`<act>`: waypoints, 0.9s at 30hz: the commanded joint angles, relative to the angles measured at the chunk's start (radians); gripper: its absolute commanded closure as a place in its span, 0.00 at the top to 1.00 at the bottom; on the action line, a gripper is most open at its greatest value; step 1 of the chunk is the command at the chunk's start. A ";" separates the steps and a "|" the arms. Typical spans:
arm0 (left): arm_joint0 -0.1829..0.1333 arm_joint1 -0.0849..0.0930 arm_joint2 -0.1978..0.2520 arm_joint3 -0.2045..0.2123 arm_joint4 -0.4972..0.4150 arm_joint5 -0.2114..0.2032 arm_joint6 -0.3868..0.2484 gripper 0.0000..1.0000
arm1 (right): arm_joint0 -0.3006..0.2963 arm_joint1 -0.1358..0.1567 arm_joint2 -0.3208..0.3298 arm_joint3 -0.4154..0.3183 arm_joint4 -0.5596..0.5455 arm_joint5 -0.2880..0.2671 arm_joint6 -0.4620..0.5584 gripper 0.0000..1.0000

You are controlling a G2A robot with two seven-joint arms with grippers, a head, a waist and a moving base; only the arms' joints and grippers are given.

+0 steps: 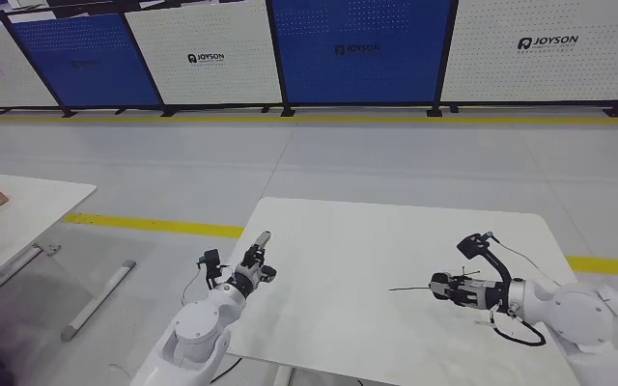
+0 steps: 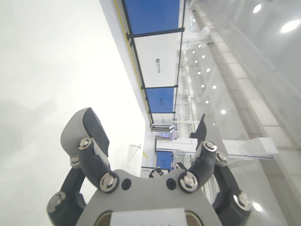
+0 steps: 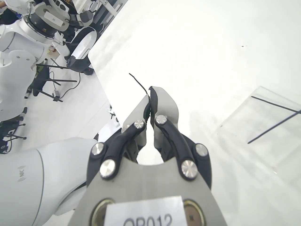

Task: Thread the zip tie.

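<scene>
the worktop (image 1: 367, 241) is a broad white rectangle with rounded corners, smooth and matte.

near the right arm's end of it lies a clear sheet (image 3: 247, 118), flat and glassy, cut off at the picture's edge. its outline is faint against the white. two thin black strips (image 3: 272, 128) lie crossed on it, and whether they are more ties is hard to tell.

the left tool (image 2: 148, 125) sits near the worktop's left edge, its jaws spread wide with nothing between them. its fingers are grey metal shells on black links with bright round rivets, and the pads (image 2: 96, 130) are black and finely ribbed. one finger is seen edge-on, so its pad face is mostly hidden.

the right tool (image 3: 150, 94) hovers over the right part of the worktop, well apart from the left one, clamped tight on the zip tie (image 3: 138, 83). the tie is a thin black flexible strip. its free end sticks out past the fingertips with a slight curve, and the gripped part is hidden between the pads.

the top view shows the tie as a nearly straight dark line pointing toward the worktop's middle. the right wrist view adds the bend at its tip. in the left wrist view it is a faint hairline far off.
</scene>
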 commanded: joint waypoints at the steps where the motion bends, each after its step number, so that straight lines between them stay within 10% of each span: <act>1: 0.000 0.006 0.047 0.028 0.007 -0.008 -0.060 1.00 | 0.000 0.000 0.000 0.000 0.000 0.000 0.000 0.00; 12: -0.014 0.018 0.062 0.051 -0.008 -0.009 -0.099 1.00 | -0.007 -0.001 0.004 -0.001 -0.008 0.003 -0.035 0.00; 17: -0.036 0.017 0.035 0.095 -0.187 -0.008 -0.144 1.00 | 0.005 -0.006 -0.021 -0.084 -0.174 0.000 -0.133 0.00; 27: -0.040 0.104 0.108 0.082 -0.386 -0.008 -0.230 1.00 | 0.115 -0.034 -0.173 -0.160 -0.356 0.000 -0.160 0.00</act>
